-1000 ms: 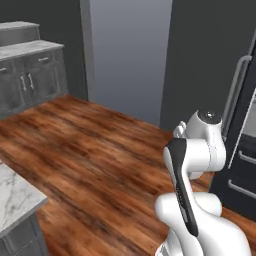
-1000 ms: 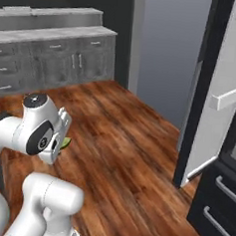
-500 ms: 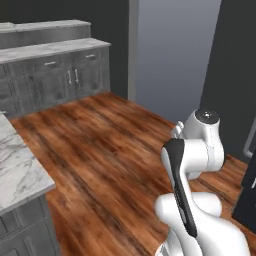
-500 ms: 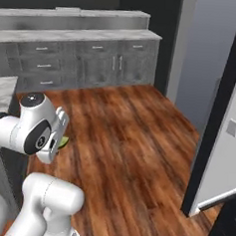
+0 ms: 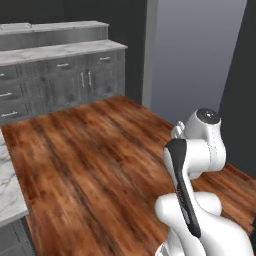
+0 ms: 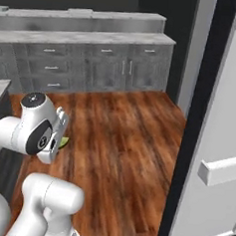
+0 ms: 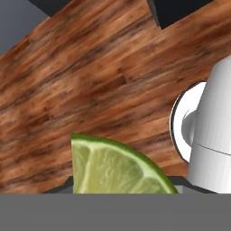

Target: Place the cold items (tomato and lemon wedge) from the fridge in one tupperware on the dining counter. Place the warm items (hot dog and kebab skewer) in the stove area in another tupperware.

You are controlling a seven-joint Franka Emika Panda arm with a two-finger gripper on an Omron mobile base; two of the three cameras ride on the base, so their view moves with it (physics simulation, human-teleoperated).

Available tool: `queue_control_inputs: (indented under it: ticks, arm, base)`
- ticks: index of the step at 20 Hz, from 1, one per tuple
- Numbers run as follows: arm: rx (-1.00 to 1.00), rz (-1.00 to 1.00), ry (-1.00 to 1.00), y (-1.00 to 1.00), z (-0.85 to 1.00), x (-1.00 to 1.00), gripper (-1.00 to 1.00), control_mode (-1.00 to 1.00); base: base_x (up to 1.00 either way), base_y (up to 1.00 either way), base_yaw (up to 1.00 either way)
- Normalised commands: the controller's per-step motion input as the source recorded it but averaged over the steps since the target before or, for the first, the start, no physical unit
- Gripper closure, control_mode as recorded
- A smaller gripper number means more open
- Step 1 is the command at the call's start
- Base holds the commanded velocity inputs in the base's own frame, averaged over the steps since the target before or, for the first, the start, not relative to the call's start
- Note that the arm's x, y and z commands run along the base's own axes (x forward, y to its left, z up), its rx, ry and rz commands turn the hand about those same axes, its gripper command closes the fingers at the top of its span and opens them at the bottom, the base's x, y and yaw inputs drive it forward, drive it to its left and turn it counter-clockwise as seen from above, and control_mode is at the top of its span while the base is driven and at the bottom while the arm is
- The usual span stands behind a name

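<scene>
So there's one lemon wedge (image 7: 117, 167) in play here, and it's sitting right in the gripper (image 7: 122, 188). In the hand view the yellow-green slice stands between the two finger tips, rind curving down to the right, pale flesh facing the camera, with wood floor (image 7: 90, 81) behind it. The claw is partly closed, pinched onto that wedge and nothing else. From the right base view you can just catch a sliver of green poking out beside the folded-up arm, held up over the floor. Behind it runs one long row of grey cabinets (image 6: 94, 63) along the far wall. One white fridge door (image 6: 218, 147) hangs open on the right. One corner of marble counter (image 5: 10, 190) peeks in at the left.
</scene>
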Motion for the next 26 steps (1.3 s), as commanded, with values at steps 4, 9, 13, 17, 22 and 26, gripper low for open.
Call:
queue_control_inputs:
  ticks: [4, 9, 13, 17, 22, 26]
  arm:
    - [0.0, 0.0, 0.0, 0.0, 0.0, 0.0, 1.0, 1.0]
    - [0.0, 0.0, 0.0, 0.0, 0.0, 0.0, 1.0, 1.0]
    - [0.0, 0.0, 0.0, 0.0, 0.0, 0.0, 1.0, 1.0]
    - [0.0, 0.0, 0.0, 0.0, 0.0, 0.0, 1.0, 1.0]
    - [0.0, 0.0, 0.0, 0.0, 0.0, 0.0, 1.0, 1.0]
    - [0.0, 0.0, 0.0, 0.0, 0.0, 0.0, 1.0, 1.0]
  base:
    - [1.0, 0.04, 0.12]
    - [1.0, 0.25, 0.08]
    - [1.0, 0.17, 0.15]
    - [1.0, 0.03, 0.21]
    - [1.0, 0.0, 0.21]
    - [1.0, 0.13, 0.09]
